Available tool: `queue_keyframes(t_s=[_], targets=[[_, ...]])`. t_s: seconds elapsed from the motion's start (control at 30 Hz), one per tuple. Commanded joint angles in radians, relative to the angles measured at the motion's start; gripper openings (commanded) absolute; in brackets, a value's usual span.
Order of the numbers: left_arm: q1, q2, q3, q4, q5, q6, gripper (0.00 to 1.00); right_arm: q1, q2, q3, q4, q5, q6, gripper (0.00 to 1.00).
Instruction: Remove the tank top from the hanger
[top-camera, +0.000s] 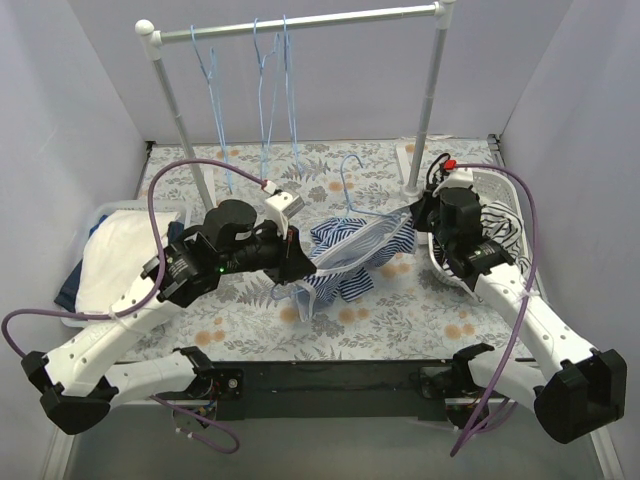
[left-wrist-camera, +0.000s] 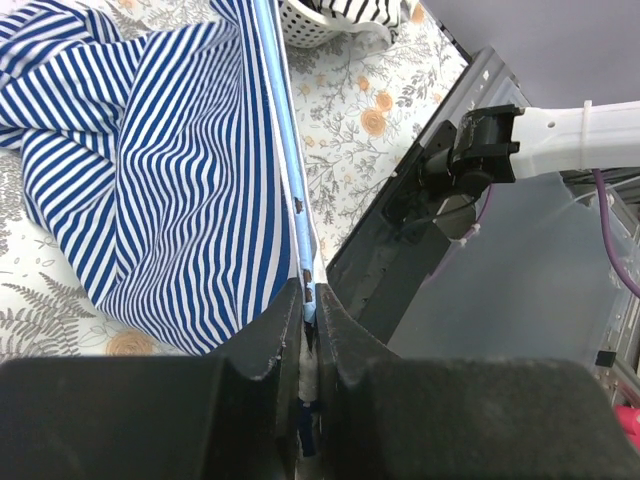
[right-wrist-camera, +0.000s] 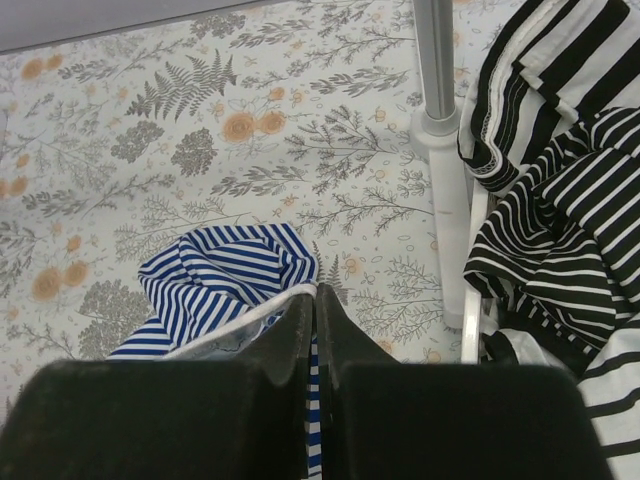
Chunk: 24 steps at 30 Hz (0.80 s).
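Observation:
The tank top (top-camera: 350, 258), blue and white striped, is held up over the floral table top between my two arms. It hangs partly on a light blue hanger (top-camera: 349, 172) whose hook points toward the rack. My left gripper (top-camera: 293, 262) is shut on the hanger's thin blue arm (left-wrist-camera: 293, 190) at the garment's left end, and striped cloth (left-wrist-camera: 150, 170) drapes beside it. My right gripper (top-camera: 414, 216) is shut on the tank top's white-trimmed edge (right-wrist-camera: 262, 312) at its right end, raised over the table. Only the right gripper's fingertips meet, not the left gripper's.
A clothes rack (top-camera: 300, 22) with several empty blue hangers (top-camera: 270, 90) stands at the back, its right post (right-wrist-camera: 437, 60) close to my right gripper. A white basket (top-camera: 508, 192) of black and white striped clothes (right-wrist-camera: 560, 220) sits at right. A bin of folded white cloth (top-camera: 110, 255) sits at left.

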Motion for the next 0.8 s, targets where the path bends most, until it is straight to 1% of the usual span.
queue_keyframes(t_s=[0.0, 0.1, 0.23, 0.3, 0.4, 0.53, 0.67, 0.77], targets=[[-0.003, -0.1, 0.042, -0.126, 0.0, -0.012, 0.0, -0.108, 0.039, 0.003, 0.017, 0.127, -0.005, 0.01], [-0.002, -0.128, 0.033, -0.144, -0.035, -0.016, 0.0, -0.133, 0.047, 0.005, -0.006, 0.164, 0.002, 0.01], [-0.002, -0.149, 0.025, -0.144, -0.098, -0.03, 0.0, -0.153, 0.046, -0.003, -0.022, 0.123, 0.005, 0.01], [-0.003, -0.154, 0.027, -0.131, -0.127, -0.036, 0.0, -0.153, 0.058, -0.007, -0.065, 0.129, 0.013, 0.01], [-0.003, -0.159, 0.032, -0.113, -0.164, -0.041, 0.0, -0.151, 0.053, -0.052, -0.078, 0.103, 0.015, 0.01], [-0.002, -0.16, 0.016, -0.052, -0.143, -0.044, 0.0, -0.146, 0.05, -0.092, -0.104, 0.005, 0.019, 0.01], [-0.003, -0.148, 0.004, -0.026, -0.114, -0.052, 0.0, -0.137, 0.021, -0.128, -0.123, -0.001, 0.016, 0.01], [-0.002, -0.154, -0.005, -0.003, -0.117, -0.052, 0.0, -0.134, 0.01, -0.148, -0.149, -0.006, 0.019, 0.01]])
